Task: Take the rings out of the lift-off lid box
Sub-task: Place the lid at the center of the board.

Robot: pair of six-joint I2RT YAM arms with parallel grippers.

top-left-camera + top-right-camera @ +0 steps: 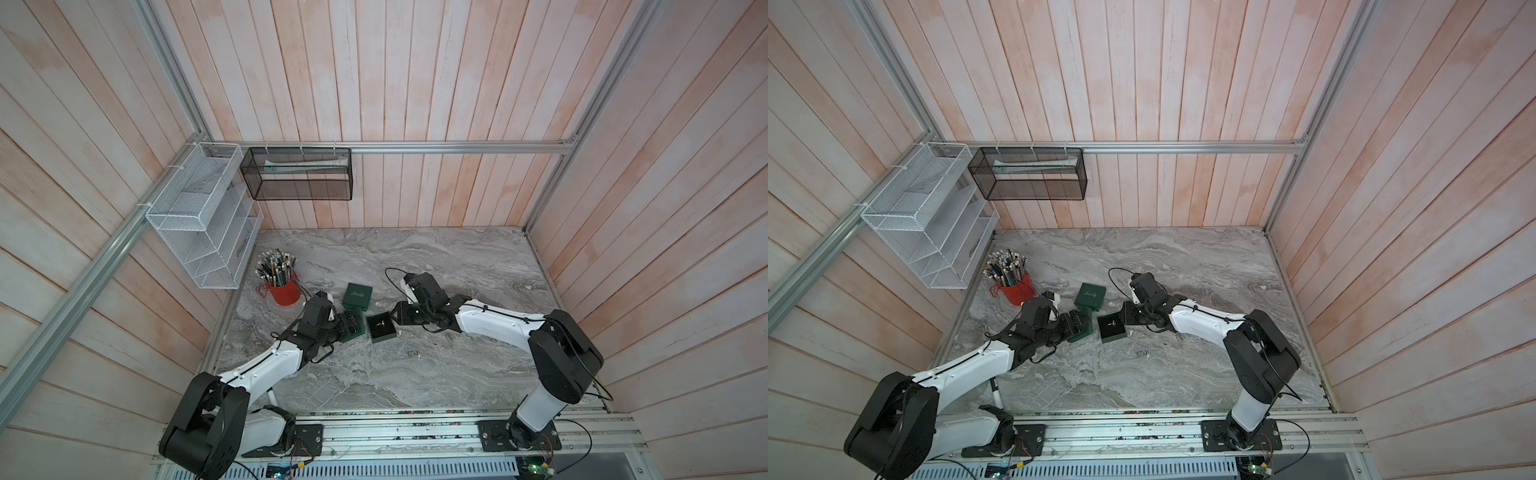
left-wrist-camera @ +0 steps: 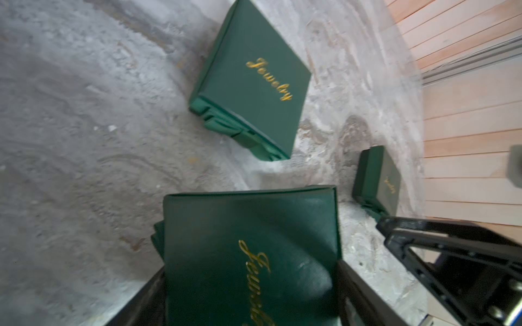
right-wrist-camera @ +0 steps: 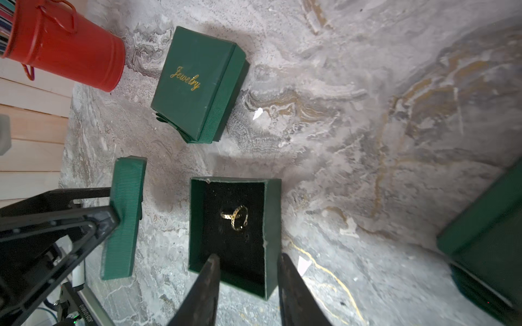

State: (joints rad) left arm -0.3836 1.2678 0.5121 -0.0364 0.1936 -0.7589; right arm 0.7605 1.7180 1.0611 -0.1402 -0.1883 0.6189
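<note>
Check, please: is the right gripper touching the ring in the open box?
Apart. The right wrist view shows the ring on the black lining, with bare lining between it and the right gripper.

So the ring [image 3: 236, 217] sits in the open box [image 3: 272, 225] at the tips of the right claw [image 3: 248, 256], lid [image 2: 248, 225] in the left claw [image 2: 251, 282] beside it, closed box [image 3: 195, 81] beyond.
</note>
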